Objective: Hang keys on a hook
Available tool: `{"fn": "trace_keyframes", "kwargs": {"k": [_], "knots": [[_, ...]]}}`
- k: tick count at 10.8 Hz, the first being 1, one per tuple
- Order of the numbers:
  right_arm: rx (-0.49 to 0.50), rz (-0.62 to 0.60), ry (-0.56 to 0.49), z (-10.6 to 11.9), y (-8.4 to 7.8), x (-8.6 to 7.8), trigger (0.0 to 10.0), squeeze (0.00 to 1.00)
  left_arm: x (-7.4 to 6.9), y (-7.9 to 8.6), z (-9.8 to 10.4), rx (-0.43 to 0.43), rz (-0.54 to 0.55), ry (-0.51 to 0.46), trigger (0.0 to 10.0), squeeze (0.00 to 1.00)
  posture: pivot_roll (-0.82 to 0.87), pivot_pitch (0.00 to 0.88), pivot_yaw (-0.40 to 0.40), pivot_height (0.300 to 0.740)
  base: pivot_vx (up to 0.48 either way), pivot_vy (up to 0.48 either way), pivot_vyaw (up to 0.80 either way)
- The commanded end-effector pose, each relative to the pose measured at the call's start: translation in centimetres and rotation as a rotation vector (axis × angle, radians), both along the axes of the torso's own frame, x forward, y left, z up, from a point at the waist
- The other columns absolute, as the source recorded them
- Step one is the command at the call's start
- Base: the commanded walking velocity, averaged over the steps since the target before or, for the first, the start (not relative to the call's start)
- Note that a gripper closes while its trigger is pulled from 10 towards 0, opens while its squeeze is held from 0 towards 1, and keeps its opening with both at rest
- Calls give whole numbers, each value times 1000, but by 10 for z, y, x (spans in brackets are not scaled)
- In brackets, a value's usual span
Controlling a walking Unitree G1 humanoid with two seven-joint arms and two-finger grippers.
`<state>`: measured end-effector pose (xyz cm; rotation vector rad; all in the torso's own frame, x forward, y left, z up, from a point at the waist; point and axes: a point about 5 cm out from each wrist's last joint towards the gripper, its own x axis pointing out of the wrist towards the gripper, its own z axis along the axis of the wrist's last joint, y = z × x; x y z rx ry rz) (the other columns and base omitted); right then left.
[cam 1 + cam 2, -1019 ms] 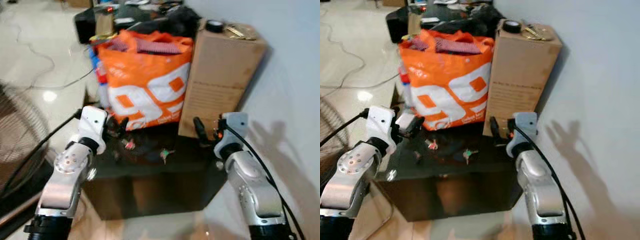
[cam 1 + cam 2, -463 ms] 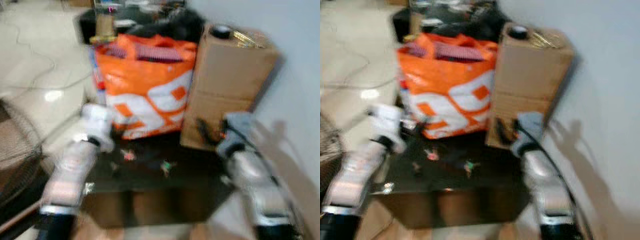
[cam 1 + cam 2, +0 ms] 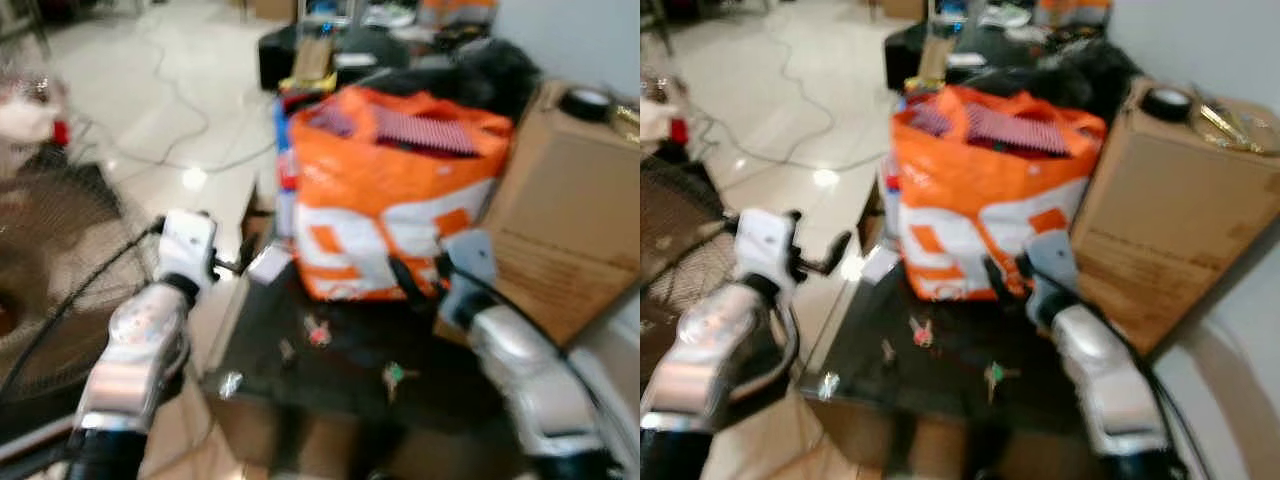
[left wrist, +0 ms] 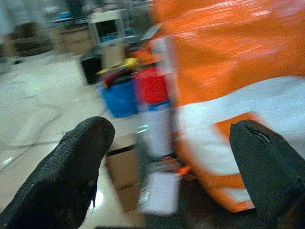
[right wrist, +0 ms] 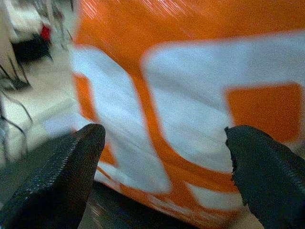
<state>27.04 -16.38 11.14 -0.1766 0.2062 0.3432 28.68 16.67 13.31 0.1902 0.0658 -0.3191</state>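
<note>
The keys (image 3: 395, 376) lie on the dark table (image 3: 255, 340), in front of the orange bag (image 3: 390, 195) that stands at its back, with a smaller red bit (image 3: 318, 331) nearer the bag. The left gripper (image 3: 232, 266) hangs off the bag's left side, fingers (image 4: 71, 181) spread wide and empty, and the right gripper (image 3: 405, 280) sits just before the bag's front, fingers (image 5: 57, 176) likewise apart. A cardboard box (image 3: 565, 225) stands to the right of the bag, and a fan (image 3: 50, 260) well to its left.

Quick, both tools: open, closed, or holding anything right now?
Left tool: open, empty, facing the orange bag.
Right tool: open, empty, close to the same bag; the keys lie on the dark table.
</note>
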Motion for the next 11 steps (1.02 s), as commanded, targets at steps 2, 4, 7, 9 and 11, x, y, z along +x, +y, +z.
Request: {"fn": "trace_keyframes", "kwargs": {"k": [2, 4, 7, 9, 11], "knots": [[-34, 83, 5, 7, 3, 4, 10000, 1000, 2, -2, 3, 25, -67, -7, 10000, 0, -16, 0, -35, 740, 122, 0, 0], [-66, 133, 104, 7, -2, 9, 10000, 1000, -3, -8, -6, 69, -210, 72, 10000, 0, -29, 0, -44, 740, 0, 0, 0], [-64, 276, 356, -12, 2, 4, 10000, 0, -21, -12, -35, 159, -423, 297, 10000, 0, -77, 0, -41, 740, 0, 0, 0], [-98, 302, 470, -32, 18, 10, 10000, 0, -39, -12, -48, 196, -556, 427, 10000, 0, -108, 0, -54, 740, 0, 0, 0], [-88, 292, 549, -53, 27, 12, 10000, 0, -45, -10, -51, 199, -595, 465, 10000, 0, -114, 0, -61, 740, 0, 0, 0]]}}
